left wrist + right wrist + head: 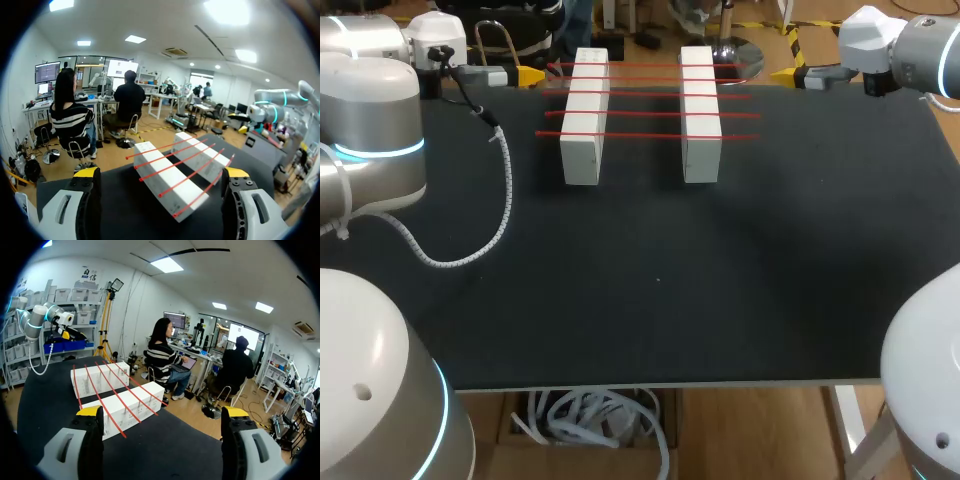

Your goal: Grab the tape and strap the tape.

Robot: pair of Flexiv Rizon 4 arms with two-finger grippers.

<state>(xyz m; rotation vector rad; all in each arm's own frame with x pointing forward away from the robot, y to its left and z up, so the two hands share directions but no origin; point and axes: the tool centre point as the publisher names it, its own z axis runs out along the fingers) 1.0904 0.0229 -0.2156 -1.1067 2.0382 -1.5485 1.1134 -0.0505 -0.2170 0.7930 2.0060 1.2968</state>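
Left end effector [529,75] and right end effector [787,74] released, empty; red tape [650,114] spans white blocks [583,140].

Left gripper [161,173], partly cropped (fingers' bases)

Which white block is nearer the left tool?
The block at the head view's left: the left tool is beside its far end; the other block lies farther right.

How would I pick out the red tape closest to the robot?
On the black table, toward its far edge, two long white blocks lie side by side. Five red tapes bridge them; the nearest tape alone crosses just short of the blocks' near ends.
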